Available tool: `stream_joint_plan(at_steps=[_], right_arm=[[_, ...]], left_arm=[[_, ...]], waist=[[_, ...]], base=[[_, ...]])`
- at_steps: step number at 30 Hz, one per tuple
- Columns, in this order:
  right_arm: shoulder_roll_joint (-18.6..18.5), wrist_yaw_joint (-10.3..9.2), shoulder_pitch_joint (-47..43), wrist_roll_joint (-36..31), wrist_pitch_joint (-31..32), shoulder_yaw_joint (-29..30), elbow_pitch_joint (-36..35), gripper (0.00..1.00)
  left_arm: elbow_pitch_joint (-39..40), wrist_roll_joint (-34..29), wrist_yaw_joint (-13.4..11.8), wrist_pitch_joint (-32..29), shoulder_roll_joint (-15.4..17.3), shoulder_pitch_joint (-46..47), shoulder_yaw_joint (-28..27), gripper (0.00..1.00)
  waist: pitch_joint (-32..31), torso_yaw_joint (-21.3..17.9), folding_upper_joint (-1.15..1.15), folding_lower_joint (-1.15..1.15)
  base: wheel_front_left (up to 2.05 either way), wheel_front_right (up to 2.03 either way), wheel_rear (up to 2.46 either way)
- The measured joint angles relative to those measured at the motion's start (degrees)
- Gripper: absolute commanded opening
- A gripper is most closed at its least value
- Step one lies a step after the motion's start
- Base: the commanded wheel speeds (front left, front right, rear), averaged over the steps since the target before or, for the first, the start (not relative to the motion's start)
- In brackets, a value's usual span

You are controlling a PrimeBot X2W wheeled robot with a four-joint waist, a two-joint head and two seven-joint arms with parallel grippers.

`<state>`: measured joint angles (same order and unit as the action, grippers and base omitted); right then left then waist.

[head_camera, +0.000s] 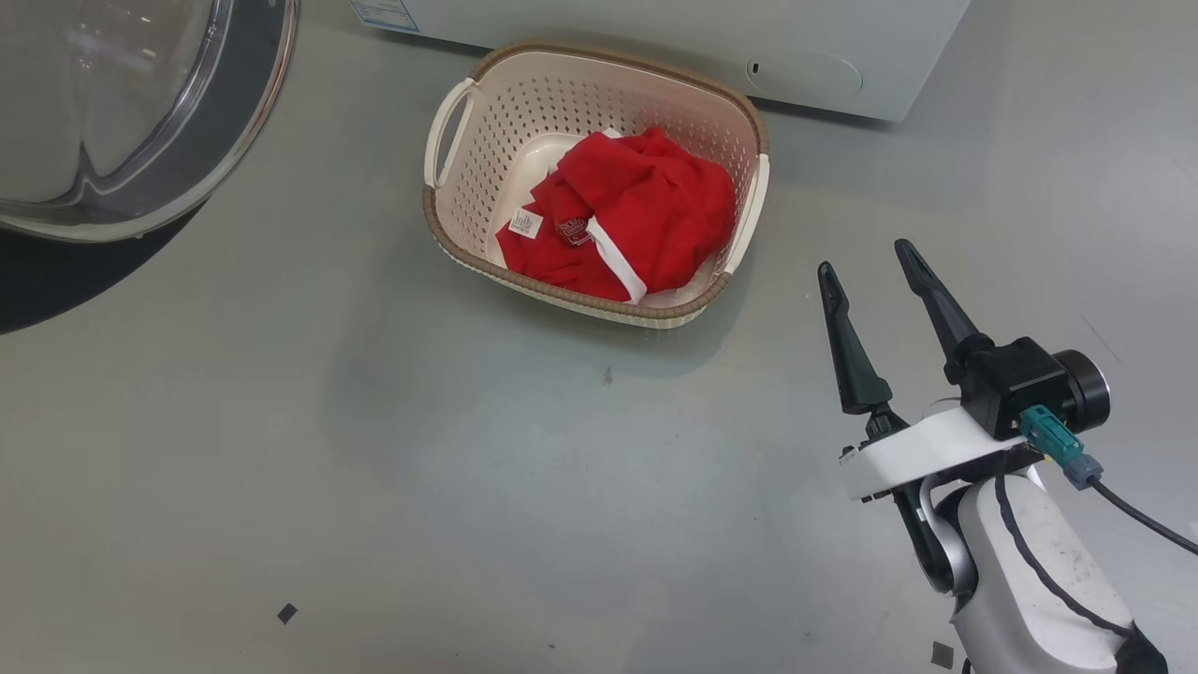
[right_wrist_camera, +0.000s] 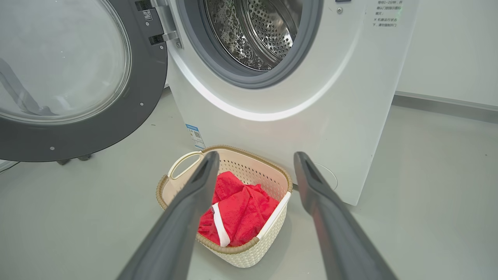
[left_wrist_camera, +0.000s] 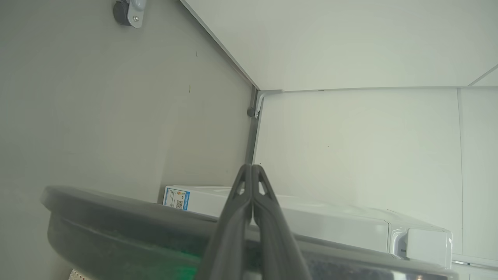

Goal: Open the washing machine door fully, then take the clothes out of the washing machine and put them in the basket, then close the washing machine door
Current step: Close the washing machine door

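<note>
In the lower right of the head view, we see the right gripper with its two dark fingers spread wide apart. It holds nothing and touches nothing, hanging over the bare grey floor. The clothes lie bunched inside the basket at upper centre, just in front of the washing machine. The washing machine door stands swung open at the upper left of the right wrist view. In the left wrist view, we find the left gripper pressed fully together with nothing between its fingers. They rise in front of the door's dark rim at the bottom of that frame, and we cannot tell whether they touch it.
</note>
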<state>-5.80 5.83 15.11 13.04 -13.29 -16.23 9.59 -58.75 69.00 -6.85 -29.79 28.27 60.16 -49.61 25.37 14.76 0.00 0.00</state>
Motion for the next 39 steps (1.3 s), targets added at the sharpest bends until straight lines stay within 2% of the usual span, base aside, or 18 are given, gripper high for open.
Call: stream_joint_plan(at_steps=[14,39], right_arm=[[0.21,0.0,0.3,0.09,-0.19,0.04,1.15,1.0],[0.62,0.0,-1.13,1.05,-0.66,-0.24,2.94,1.0]], left_arm=[[-1.91,-0.55,0.73,-5.99,-0.53,-0.26,3.42,0.0],[-3.45,0.54,10.8,-21.24,-7.66,-5.74,6.92,0.0]], waist=[[-1.43,0.38,0.0,0.0],[-7.14,2.67,0.0,0.0]], base=[[0.0,0.0,0.0],[0.0,0.0,0.0]])
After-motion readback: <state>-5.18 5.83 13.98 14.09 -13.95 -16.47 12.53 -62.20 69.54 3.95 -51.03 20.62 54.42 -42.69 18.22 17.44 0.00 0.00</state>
